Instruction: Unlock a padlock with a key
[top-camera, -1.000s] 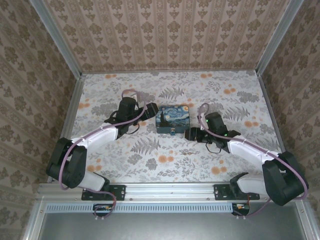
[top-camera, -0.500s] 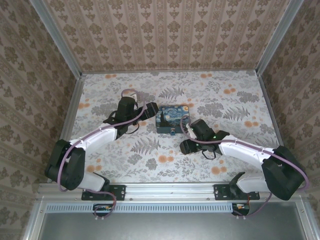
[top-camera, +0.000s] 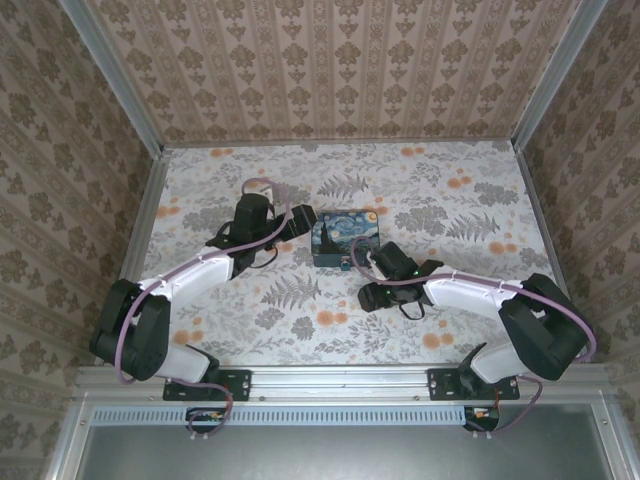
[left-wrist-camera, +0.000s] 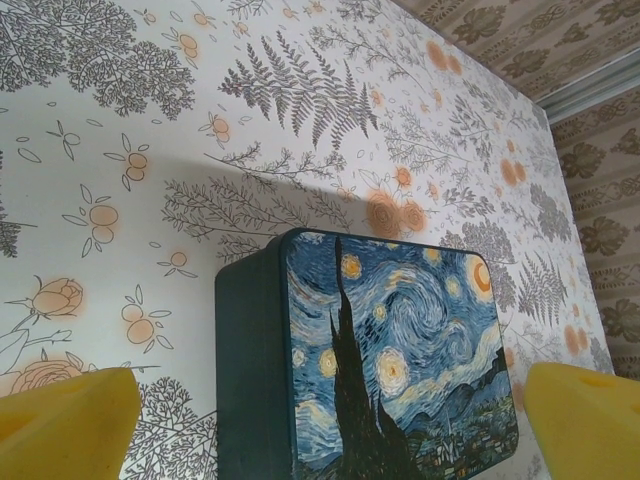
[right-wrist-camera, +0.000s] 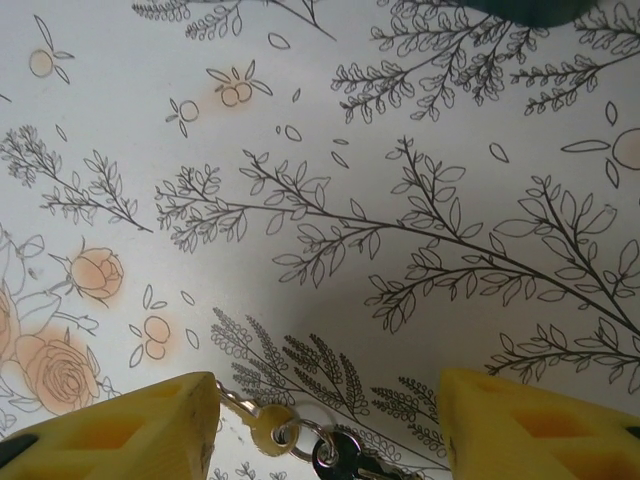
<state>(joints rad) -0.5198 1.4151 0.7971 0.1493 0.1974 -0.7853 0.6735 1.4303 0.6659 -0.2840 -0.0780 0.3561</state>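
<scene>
Yellow fingers of my right gripper, newly swung over, are straddling the keys half-open, gripping nothing yet; my left gripper is gaping empty.

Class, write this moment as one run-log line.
left gripper: open beside box | right gripper: open, keys between fingers | padlock: at box front
</scene>
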